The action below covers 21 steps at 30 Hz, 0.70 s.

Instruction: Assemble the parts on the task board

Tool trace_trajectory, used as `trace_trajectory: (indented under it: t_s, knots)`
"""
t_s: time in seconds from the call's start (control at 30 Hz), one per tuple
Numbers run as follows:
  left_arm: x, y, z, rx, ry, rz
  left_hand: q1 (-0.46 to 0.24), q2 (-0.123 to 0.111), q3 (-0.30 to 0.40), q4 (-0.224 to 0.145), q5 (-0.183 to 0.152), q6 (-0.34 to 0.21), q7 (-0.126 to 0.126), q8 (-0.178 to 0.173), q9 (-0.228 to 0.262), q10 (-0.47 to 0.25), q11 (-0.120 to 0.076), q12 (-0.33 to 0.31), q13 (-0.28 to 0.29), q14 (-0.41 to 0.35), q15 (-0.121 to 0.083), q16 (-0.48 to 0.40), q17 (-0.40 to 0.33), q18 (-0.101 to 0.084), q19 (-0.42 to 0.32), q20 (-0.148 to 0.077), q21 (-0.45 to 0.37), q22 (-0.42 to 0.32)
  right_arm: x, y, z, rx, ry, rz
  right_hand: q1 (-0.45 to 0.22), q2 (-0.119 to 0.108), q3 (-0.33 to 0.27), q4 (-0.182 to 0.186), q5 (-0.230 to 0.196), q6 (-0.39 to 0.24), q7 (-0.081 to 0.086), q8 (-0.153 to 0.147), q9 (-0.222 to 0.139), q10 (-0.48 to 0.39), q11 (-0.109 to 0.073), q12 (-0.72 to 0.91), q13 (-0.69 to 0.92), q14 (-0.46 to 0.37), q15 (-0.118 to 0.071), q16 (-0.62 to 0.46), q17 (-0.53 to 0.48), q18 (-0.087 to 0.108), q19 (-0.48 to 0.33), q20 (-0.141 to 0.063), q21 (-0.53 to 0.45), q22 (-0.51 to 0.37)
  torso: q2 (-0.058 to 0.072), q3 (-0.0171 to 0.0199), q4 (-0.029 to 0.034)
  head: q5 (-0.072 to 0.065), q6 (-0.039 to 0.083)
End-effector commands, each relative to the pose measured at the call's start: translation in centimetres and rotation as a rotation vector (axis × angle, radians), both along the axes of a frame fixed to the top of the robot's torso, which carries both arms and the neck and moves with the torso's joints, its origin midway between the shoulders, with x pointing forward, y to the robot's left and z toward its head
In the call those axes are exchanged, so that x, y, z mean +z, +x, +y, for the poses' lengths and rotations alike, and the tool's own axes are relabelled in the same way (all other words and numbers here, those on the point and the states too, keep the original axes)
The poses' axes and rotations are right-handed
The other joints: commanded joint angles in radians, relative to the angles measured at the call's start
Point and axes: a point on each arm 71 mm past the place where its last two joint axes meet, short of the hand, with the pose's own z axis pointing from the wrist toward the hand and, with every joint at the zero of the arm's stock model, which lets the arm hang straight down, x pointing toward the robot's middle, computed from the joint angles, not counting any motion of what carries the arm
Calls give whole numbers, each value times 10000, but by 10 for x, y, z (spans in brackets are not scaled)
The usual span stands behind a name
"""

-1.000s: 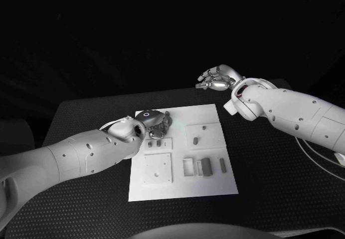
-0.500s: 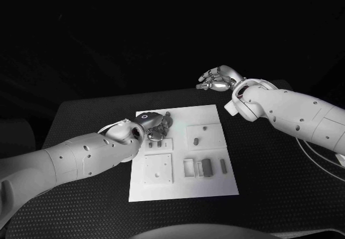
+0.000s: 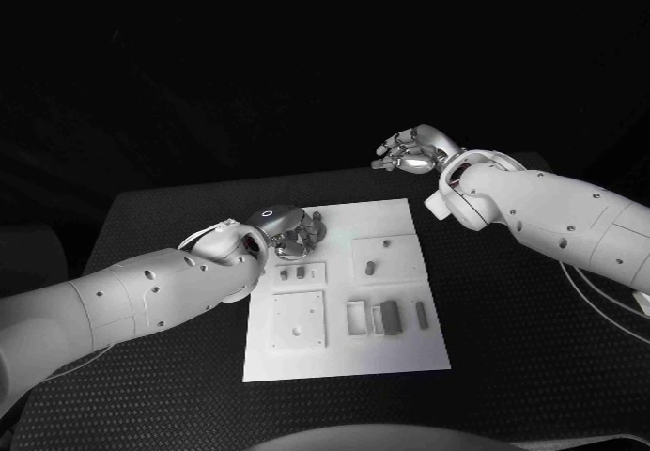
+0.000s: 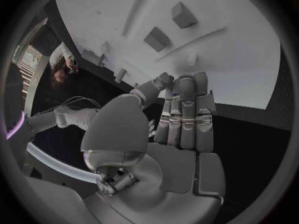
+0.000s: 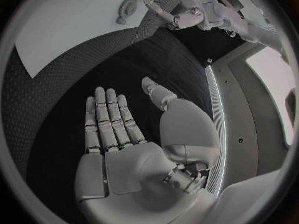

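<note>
The white task board [image 3: 395, 222] lies mid-table with small grey parts on it: a pair [image 3: 294, 273] left of centre, two on a raised square [image 3: 371, 268], and upright blocks [image 3: 386, 315] near the right edge. My left hand [image 3: 293, 231] hovers over the board's far-left corner. In the left wrist view its fingers [image 4: 185, 114] are curled and side by side, holding nothing, with the board [image 4: 230, 59] and two blocks [image 4: 157, 38] beyond them. My right hand [image 3: 408, 150] is raised past the table's far edge, with flat, empty fingers [image 5: 106, 122].
The black table [image 3: 515, 329] surrounds the board, with bare matting on both sides. A square plate [image 3: 298, 318] with small holes sits on the board's near-left. The right wrist view shows the board's corner [image 5: 69, 30] and my left hand [image 5: 177, 10] far off.
My left hand shifted only slightly over the board's far-left corner. The right hand stays almost still in the air.
</note>
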Motion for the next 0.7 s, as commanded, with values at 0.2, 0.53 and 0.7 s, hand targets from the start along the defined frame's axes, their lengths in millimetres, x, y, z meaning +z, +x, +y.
trace_trajectory:
  t_s: [0.2, 0.53, 0.7]
  knots:
    - [7, 0, 9, 55, -84, 493, -89, 62, 23, 7, 34, 48, 9, 36, 11, 81, 15, -46, 13, 61, -8, -49, 32, 235, 62, 16, 19, 27, 0, -1, 1, 166, 4, 16, 6, 16, -56, 3, -22, -76, 360, 43, -20, 43, 42, -43, -40, -19, 64, -69, 22, -181, -79, 13, -67, 29, 0, 5, 1, 23, 16]
    - [6, -2, 33, 274, 303, 835, -187, 66, -34, 4, 24, 28, 13, 36, -2, 68, 22, -67, 1, 55, -1, -87, 64, 234, 53, 18, 1, 55, 0, -1, -2, 123, -10, 17, 16, 12, -56, 5, -21, -78, 360, 45, -26, 36, 47, -46, -68, -25, 70, -91, 30, -186, -89, 14, -86, 44, -2, -12, 26, -19, -6]
    - [5, -1, 38, 349, 366, 878, -178, 68, -32, -8, 26, 29, 11, 38, -3, 71, 20, -67, 0, 55, -3, -92, 70, 237, 52, 16, -2, 59, 0, -1, -2, 123, -10, 15, 21, 14, -56, 6, -21, -80, 361, 46, -29, 32, 49, -48, -82, -28, 73, -102, 34, -188, -93, 14, -96, 52, 5, -20, 12, 6, -8]
